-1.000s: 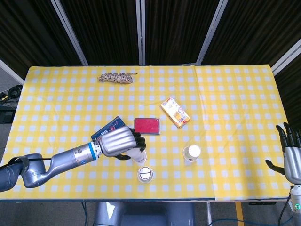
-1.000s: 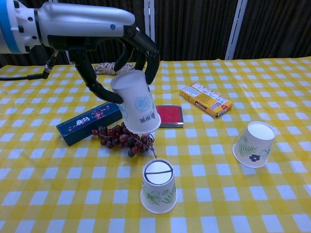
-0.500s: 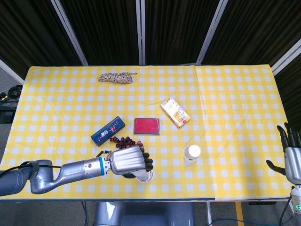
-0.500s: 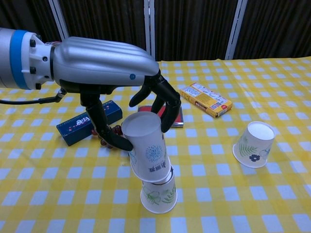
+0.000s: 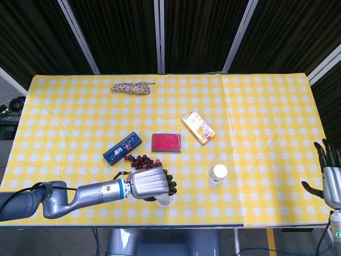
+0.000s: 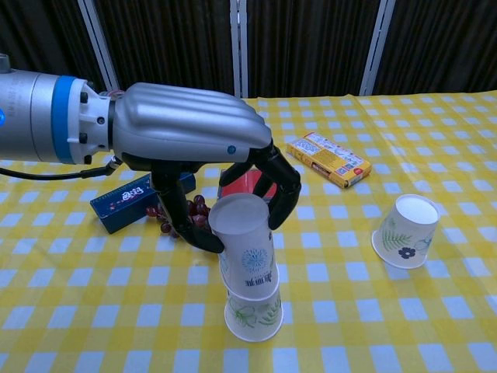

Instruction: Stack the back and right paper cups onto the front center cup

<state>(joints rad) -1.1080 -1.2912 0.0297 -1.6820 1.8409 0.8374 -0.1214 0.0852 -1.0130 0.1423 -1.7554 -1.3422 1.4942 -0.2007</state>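
My left hand (image 6: pixel 194 148) (image 5: pixel 152 183) grips an upside-down white paper cup with a blue flower print (image 6: pixel 245 245). That cup sits nested over the upside-down front center cup (image 6: pixel 254 317) near the table's front edge, its rim (image 5: pixel 166 201) peeking out below the hand in the head view. A third upside-down cup with a leaf print (image 6: pixel 405 231) (image 5: pixel 217 173) stands alone to the right. My right hand (image 5: pixel 330 173) hangs off the table's right edge with fingers spread, holding nothing.
A bunch of dark grapes (image 6: pixel 182 217) (image 5: pixel 139 159) and a blue box (image 6: pixel 132 198) lie just behind the stack. A red case (image 5: pixel 166 143), a yellow carton (image 5: pixel 197 127) and a coiled rope (image 5: pixel 131 88) sit further back on the yellow checked cloth (image 5: pixel 256 106).
My left hand carried the blue-flower cup from above the grapes forward and down onto the front center cup, and it now sits lower over it. The right hand stayed still.
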